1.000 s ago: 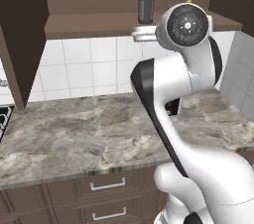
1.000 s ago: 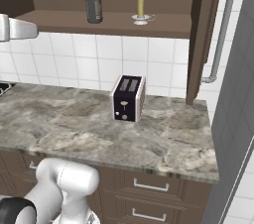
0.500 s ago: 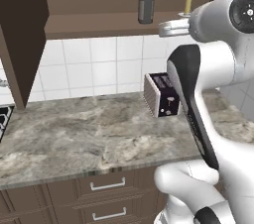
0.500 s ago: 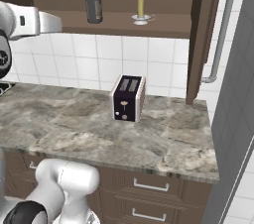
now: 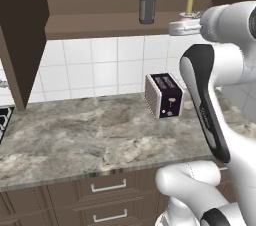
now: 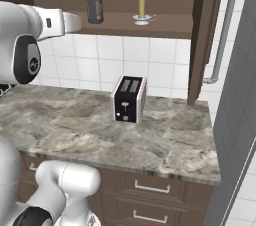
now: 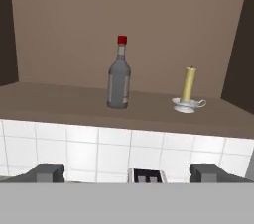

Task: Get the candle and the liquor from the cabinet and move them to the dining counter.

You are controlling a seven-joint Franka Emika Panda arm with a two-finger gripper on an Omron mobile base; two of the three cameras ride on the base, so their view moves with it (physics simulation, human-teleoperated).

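The job is only just starting. The liquor (image 7: 119, 76) is standing upright on the brown shelf of the open cabinet (image 6: 205, 35), and the candle (image 7: 188, 87) is standing in its little white dish on the same shelf, near the bottle but not touching it. In the right base view the bottle is sitting to the left of the candle, and both are well above the toaster (image 6: 129, 98) on the marble worktop (image 5: 75, 140). The robot's gripper (image 7: 126, 172) is pointing at the shelf from out in front, and it looks a bit lower than the two things. Its two dark fingertips (image 7: 47, 172) are standing far apart with nothing between them, so the jaws are released and are holding nothing. They are not touching the bottle or the candle. It is hard to tell how far the hand is from the shelf, because the arm is hiding part of the view from the base. Neither thing is moving off the shelf yet. So nearly everything is left to do: the robot is probably needing to reach in, grab one thing, carry it to the dining counter, and then come back for the other one.
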